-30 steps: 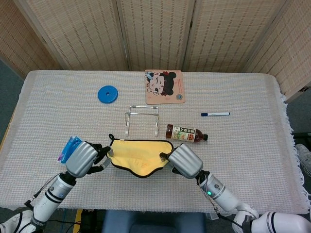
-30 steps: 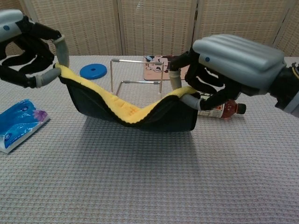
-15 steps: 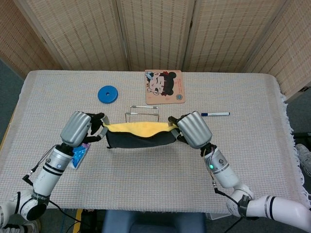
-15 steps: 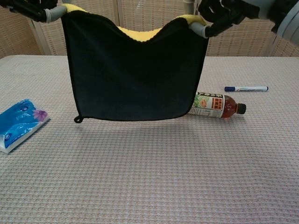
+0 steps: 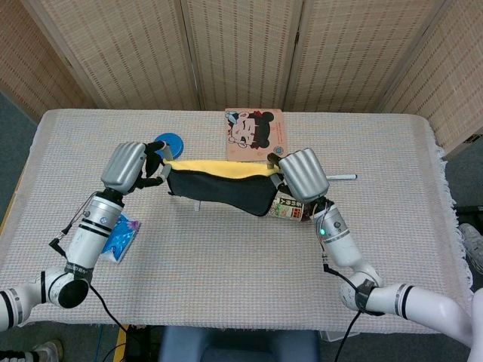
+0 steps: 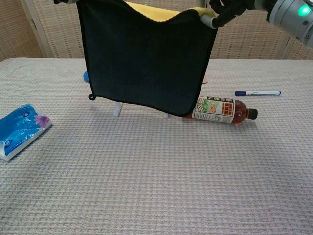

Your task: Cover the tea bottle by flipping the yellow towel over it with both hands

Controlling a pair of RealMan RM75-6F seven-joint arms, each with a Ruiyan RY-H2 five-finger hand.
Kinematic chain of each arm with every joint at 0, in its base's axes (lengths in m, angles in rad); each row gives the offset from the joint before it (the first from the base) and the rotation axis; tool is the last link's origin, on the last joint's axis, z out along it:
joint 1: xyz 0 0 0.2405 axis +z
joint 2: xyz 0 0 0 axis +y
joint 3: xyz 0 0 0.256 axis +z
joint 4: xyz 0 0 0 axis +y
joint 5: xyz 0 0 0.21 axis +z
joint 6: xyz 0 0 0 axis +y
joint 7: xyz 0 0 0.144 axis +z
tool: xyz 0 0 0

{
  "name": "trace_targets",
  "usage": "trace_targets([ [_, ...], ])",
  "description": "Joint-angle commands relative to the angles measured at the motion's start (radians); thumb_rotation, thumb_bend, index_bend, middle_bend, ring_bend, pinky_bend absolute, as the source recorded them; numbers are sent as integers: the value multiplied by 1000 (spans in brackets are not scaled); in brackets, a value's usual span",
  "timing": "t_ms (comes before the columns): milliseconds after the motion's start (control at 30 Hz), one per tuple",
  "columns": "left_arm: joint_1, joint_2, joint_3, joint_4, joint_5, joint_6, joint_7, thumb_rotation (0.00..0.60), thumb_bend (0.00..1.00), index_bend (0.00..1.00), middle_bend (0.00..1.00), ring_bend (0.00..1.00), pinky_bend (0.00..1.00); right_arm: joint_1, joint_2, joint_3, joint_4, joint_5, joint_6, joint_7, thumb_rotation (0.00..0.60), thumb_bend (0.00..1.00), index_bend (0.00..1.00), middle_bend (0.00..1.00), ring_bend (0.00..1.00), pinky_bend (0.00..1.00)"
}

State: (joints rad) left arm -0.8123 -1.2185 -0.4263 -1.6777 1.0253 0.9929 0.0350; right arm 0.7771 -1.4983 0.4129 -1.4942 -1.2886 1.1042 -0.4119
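The yellow towel (image 5: 217, 169) with its dark underside (image 6: 146, 58) hangs stretched in the air between both hands. My left hand (image 5: 132, 167) pinches its left top corner and my right hand (image 5: 302, 175) pinches the right top corner. In the chest view the right hand (image 6: 226, 8) is at the top edge, while the left hand is almost cut off. The tea bottle (image 6: 221, 110) lies on its side on the table, cap to the right. The towel's lower right corner hangs in front of the bottle's base. In the head view only part of the bottle (image 5: 290, 210) shows below the right hand.
A wire rack's legs (image 6: 117, 109) show below the towel. A blue tissue pack (image 6: 19, 130) lies at the left and a blue pen (image 6: 257, 92) beyond the bottle. A blue disc (image 5: 161, 141) and a cartoon mat (image 5: 255, 130) lie further back.
Both hands have carried the hanging towel further away from me and slightly higher. Its lower edge now hangs above the rack and the bottle's base.
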Motion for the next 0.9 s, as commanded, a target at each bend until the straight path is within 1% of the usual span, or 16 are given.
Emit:
trace_targets([
  [33,-59,-24,-22,62,-99,-48,58,600,549,620,918,738,940,40,-24,12,56,36,-30,-16,600,523,734,887,864,1000],
  [333,-164,-83,-31,228,-309,-113,153,600,549,619,918,737,939,139,-102,21,230,97,-85,-33,600,520,735,887,864,1000],
  [533,-203,-108,-27,311,-401,-139,187,600,549,618,918,737,940,196,-151,14,334,107,-112,-27,600,515,735,887,864,1000],
  [667,-222,-121,-25,348,-440,-154,197,600,549,614,918,735,939,225,-179,6,392,110,-123,-23,600,509,735,887,864,1000],
  [900,-249,-144,-5,399,-468,-176,222,600,548,598,912,723,934,257,-217,-7,480,133,-139,-48,600,457,735,877,864,1000],
])
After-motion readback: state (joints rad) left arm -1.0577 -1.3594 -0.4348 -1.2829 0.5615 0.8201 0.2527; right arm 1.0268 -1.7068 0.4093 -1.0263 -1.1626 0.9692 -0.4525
